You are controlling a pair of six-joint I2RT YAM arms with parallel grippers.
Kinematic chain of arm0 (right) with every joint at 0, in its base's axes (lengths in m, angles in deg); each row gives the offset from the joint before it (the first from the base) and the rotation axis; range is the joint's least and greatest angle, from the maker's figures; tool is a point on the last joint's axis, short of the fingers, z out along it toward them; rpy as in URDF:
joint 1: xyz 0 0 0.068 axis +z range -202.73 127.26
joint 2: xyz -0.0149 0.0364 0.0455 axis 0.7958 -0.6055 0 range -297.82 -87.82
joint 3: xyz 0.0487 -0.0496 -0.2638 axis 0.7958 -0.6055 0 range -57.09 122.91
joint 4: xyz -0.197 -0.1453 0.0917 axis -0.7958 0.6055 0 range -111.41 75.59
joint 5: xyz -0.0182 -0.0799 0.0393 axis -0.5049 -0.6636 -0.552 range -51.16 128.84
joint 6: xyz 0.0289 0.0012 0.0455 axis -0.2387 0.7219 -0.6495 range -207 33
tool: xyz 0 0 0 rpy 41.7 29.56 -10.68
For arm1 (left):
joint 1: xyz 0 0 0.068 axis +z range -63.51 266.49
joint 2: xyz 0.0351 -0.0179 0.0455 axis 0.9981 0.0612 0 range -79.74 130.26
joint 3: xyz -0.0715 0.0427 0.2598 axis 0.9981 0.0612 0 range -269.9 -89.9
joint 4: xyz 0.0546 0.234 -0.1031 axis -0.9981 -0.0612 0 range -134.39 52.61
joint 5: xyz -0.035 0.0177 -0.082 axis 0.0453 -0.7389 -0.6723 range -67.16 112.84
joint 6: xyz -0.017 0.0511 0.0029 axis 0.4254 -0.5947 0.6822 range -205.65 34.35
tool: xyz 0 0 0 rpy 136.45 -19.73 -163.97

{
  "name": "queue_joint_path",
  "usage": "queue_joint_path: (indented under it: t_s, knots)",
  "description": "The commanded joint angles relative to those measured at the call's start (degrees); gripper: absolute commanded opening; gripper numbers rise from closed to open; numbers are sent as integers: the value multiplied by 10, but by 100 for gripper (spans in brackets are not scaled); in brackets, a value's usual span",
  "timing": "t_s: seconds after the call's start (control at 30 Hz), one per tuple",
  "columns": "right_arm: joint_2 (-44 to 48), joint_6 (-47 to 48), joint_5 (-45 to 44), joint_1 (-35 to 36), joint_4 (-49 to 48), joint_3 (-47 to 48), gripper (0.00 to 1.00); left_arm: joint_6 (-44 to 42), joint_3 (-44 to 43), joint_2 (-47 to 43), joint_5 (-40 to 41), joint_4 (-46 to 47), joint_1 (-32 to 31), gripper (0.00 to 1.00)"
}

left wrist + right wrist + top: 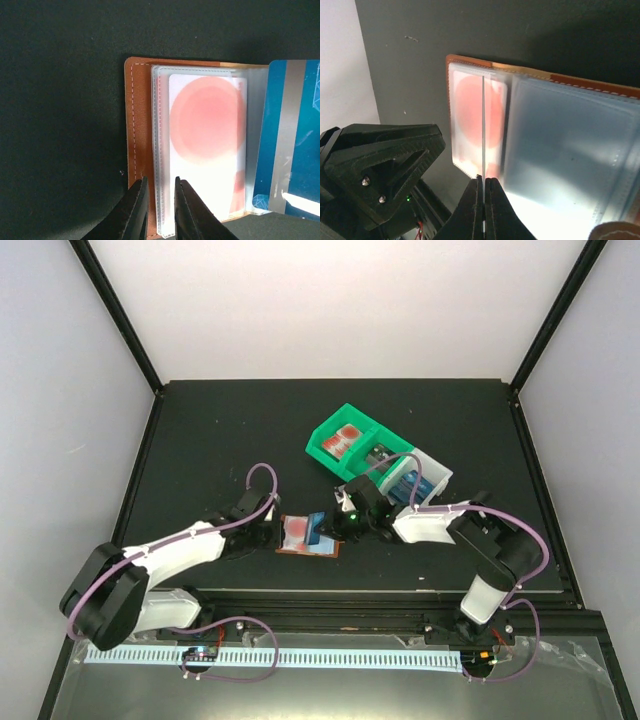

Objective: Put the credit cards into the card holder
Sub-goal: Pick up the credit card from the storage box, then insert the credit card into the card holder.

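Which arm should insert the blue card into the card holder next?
Right: the right fingers pinch the blue plastic card edge-on over the open brown leather card holder; left fingers are parted over it.

I'm seeing a black table (200, 440) boxed in by plain pale panels: back wall (330, 300), left wall (50, 390), right wall (600, 400). Black posts run up both back corners, left post (115, 312), right post (558, 310). Light is soft and even. At the near edge: black rail (330, 602), white slotted strip (330, 655), grey surface (330, 698) below, crinkled clear plastic (590, 655) at right.
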Motion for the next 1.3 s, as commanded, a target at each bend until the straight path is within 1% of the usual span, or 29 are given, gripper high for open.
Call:
queue_joint_path:
  t_s: [0.0, 0.17, 0.4, 0.73, 0.87, 1.03, 1.27]
  knots:
    - [-4, -6, -37, 4, 11, 7, 1, -7, 6, 13, -14, 11, 4, 17]
    - [-26, -7, -32, 4, 9, 13, 1, -7, 8, 24, -16, 16, 3, 17]
    - [-62, -27, -1, 6, -27, 16, 1, -1, 8, 55, -14, 13, 4, 17]
    - [-85, -33, 11, 13, -36, 25, 1, 0, 6, 56, -8, 10, 3, 17]
    - [-93, -19, 22, 15, -38, 30, 1, -1, 6, 51, -8, 8, 3, 17]
    - [-100, 20, 33, 16, -26, 35, 1, 0, 3, 44, -3, 4, 4, 19]
    - [-117, 80, 48, 16, 17, 66, 3, 3, 2, 36, 10, 1, 3, 24]
